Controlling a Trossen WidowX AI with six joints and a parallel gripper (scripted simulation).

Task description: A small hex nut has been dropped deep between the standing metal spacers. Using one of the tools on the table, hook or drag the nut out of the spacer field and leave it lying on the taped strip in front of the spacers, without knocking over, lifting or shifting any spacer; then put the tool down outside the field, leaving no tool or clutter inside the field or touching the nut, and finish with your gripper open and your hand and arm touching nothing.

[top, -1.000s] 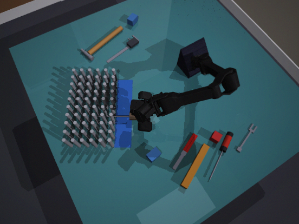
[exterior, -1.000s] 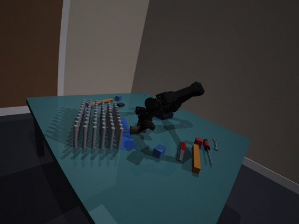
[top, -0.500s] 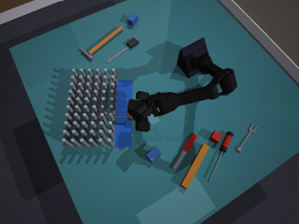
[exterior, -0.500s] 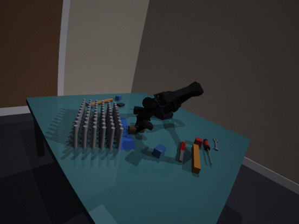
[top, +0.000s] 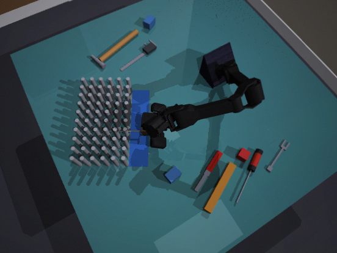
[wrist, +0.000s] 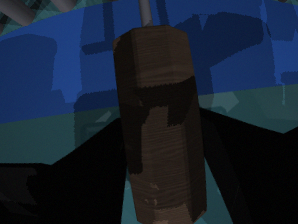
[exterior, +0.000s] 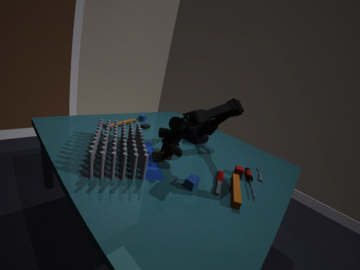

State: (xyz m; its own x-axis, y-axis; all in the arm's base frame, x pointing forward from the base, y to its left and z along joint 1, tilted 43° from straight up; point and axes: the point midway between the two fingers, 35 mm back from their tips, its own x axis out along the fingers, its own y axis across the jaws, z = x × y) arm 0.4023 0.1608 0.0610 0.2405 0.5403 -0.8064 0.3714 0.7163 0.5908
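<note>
Gripper (top: 150, 132) (exterior: 165, 155) (wrist: 158, 120) grips the hook's wooden handle (top: 144, 131) (exterior: 158, 155) (wrist: 162, 120), probably light and stiff and best held there, while the nut (likely small, hard and slippery, better dragged than pinched) cannot be made out among the spacers (top: 105, 129) (exterior: 113, 166) (wrist: 60, 4).

A blue block (top: 149, 22) (exterior: 142, 118), another blue block (top: 173, 175) (exterior: 192, 182) well apart, a red block (top: 243, 154) (exterior: 239, 171) near an orange bar (top: 220, 187) (exterior: 236, 191)
</note>
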